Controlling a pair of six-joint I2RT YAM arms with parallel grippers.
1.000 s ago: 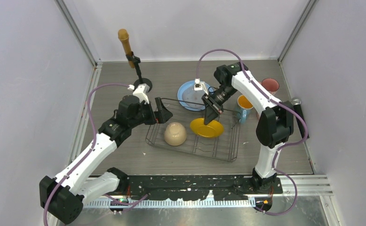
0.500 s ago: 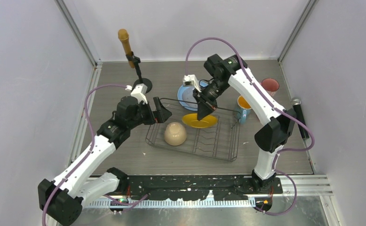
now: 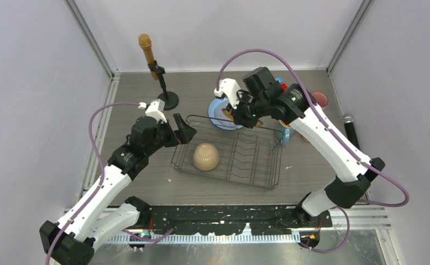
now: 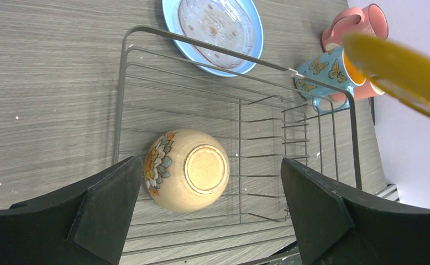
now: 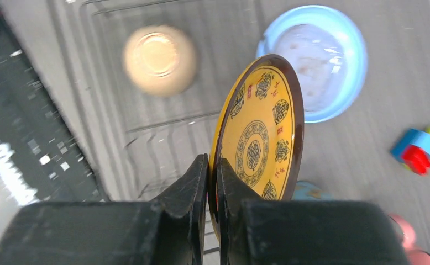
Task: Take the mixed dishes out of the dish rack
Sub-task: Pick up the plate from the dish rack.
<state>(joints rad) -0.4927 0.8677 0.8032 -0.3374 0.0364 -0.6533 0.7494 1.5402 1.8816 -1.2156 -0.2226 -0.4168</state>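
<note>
**Yellow patterned plate hanging pinched in the right gripper, bowl lying alone in the rack**

From the top camera, the right gripper (image 3: 239, 114) is hovering at the far edge of the dish rack (image 3: 268, 185), partly over the light-blue plate (image 3: 218, 119) lying on the table just behind the rack. Only slivers of the yellow plate are showing under the arm. The beige bowl (image 3: 206, 156) is sitting upside down in the rack's left part. The left gripper (image 3: 181, 130) is hanging just left of the rack with its jaws spread wide, holding nothing. A blue mug (image 3: 286, 133) is standing beside the rack's right end, a pink mug (image 3: 319, 99) farther back, and a red-blue toy block (image 3: 281, 84) near the back. A brown microphone (image 3: 145, 47) is standing on its stand at the rear left.

From the left wrist camera, the two black fingers (image 4: 108, 210) are framing the bowl from above, well apart and touching nothing. The yellow plate is crossing the upper right corner, blurred.

From the right wrist camera, the fingers (image 5: 186, 190) are pressing nearly together on the yellow plate's rim, the plate standing edge-up with its patterned face showing. Below it, the rack's wires, the bowl and the light-blue plate are looking blurred.
</note>
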